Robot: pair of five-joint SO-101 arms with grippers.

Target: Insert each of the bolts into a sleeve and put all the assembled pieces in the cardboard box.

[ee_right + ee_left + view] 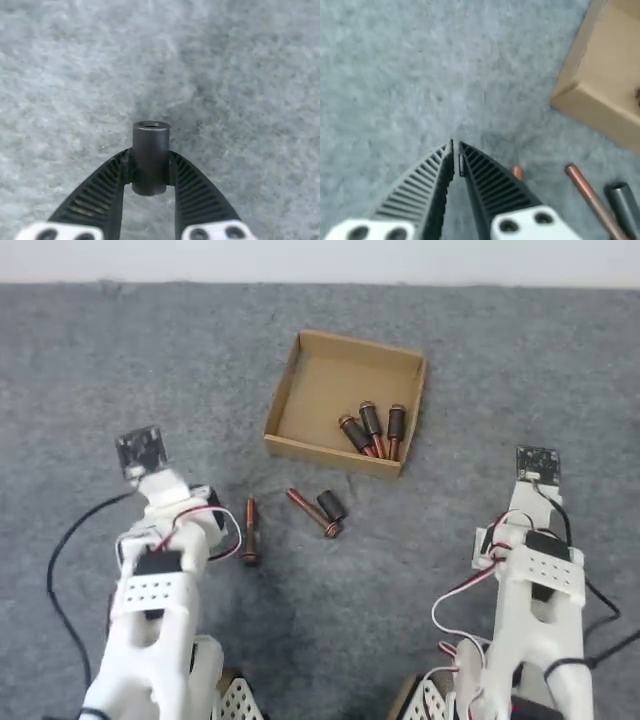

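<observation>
The cardboard box (300,370) stands at the middle back with three bolt-and-sleeve pieces (372,430) inside. In front of it on the carpet lie a copper bolt (250,530), a second bolt (312,512) and a loose black sleeve (331,504). My left gripper (455,147) is shut on nothing, low over the carpet just beside the first bolt, whose tip (518,173) peeks past one finger. The second bolt (590,197) and the sleeve (622,200) lie farther off. My right gripper (150,160) is shut on another black sleeve (150,150), held about level over bare carpet.
Grey carpet covers the whole table. The left arm (160,560) stands at the front left and the right arm (535,570) at the front right, with cables trailing beside each. A box corner (600,85) is near the left gripper.
</observation>
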